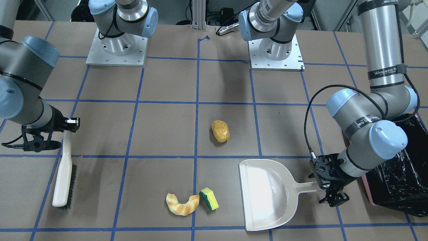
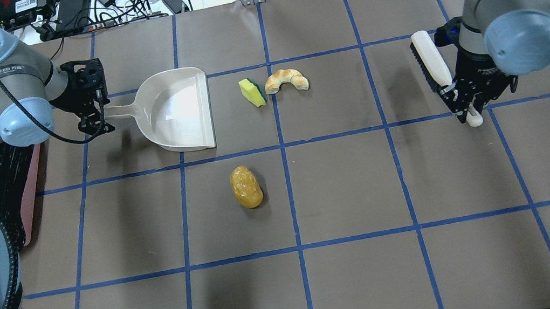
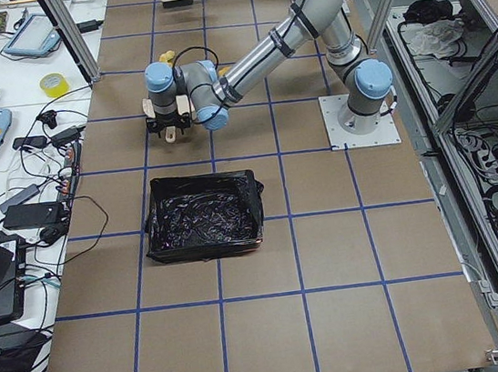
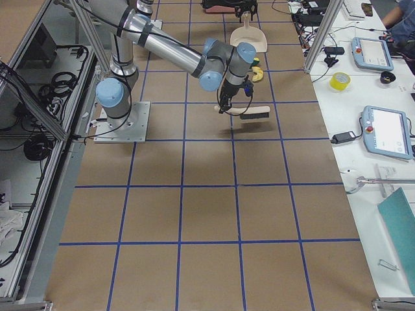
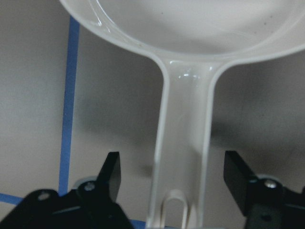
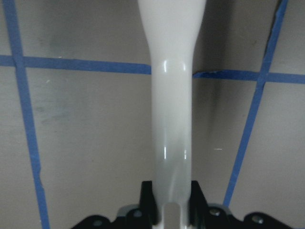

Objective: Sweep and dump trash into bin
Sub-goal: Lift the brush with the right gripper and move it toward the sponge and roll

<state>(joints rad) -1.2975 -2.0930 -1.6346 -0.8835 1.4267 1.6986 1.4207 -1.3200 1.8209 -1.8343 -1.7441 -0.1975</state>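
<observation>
Three trash (image 2: 246,186) pieces unswept; right gripper (image 6: 171,200) clamped on brush (image 2: 431,59) to sweep; left gripper (image 5: 172,168) apart astride dustpan (image 2: 181,111) handle, not gripping; mouth faces trash

Table (image 2: 345,187): potato (image 2: 246,186), croissant (image 2: 285,80), sponge (image 2: 252,92), dustpan (image 2: 181,111), bin (image 3: 204,247)

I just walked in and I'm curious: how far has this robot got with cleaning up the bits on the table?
Barely started. Done: the right hand grips the brush. In hand: the left hand, open, straddles the dustpan handle. Left: the potato, croissant and sponge lie unswept on the table; the bin holds none.
</observation>
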